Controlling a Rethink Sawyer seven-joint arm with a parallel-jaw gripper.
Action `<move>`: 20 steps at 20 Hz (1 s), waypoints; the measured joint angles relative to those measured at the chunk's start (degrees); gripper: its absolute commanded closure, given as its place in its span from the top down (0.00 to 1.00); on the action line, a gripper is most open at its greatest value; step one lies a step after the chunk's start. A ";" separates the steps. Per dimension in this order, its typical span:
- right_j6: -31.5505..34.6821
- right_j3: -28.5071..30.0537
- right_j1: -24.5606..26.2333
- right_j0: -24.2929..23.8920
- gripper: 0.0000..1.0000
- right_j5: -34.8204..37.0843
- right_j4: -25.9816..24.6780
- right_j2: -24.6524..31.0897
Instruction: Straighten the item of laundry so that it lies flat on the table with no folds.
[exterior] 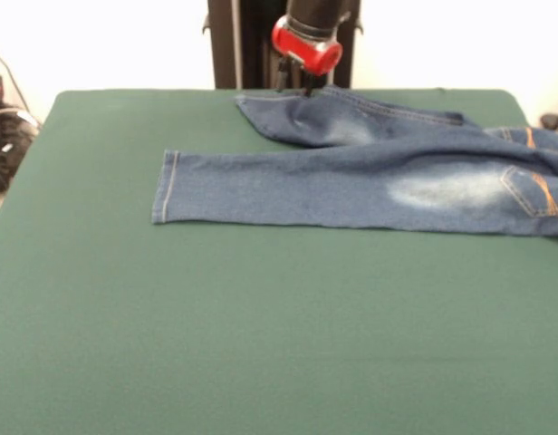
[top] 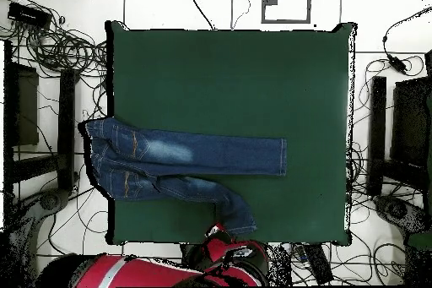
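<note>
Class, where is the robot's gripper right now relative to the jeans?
In the front view the gripper sits at the table's far edge, right at the hem of the jeans' bent far leg.

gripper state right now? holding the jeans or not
Gripper: cannot be told. It sits at the hem of the bent leg of the jeans at the table's far edge; whether it grips the cloth is unclear.
</note>
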 measured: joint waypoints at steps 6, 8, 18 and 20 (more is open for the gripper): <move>0.00 0.10 -0.93 -0.49 1.00 1.87 -0.02 1.29; 0.00 0.32 -1.59 -0.89 1.00 3.00 -0.01 2.40; 0.00 1.82 -3.91 -3.50 1.00 5.96 -0.39 6.86; 0.00 2.07 -4.23 -3.47 1.00 6.62 -0.39 7.36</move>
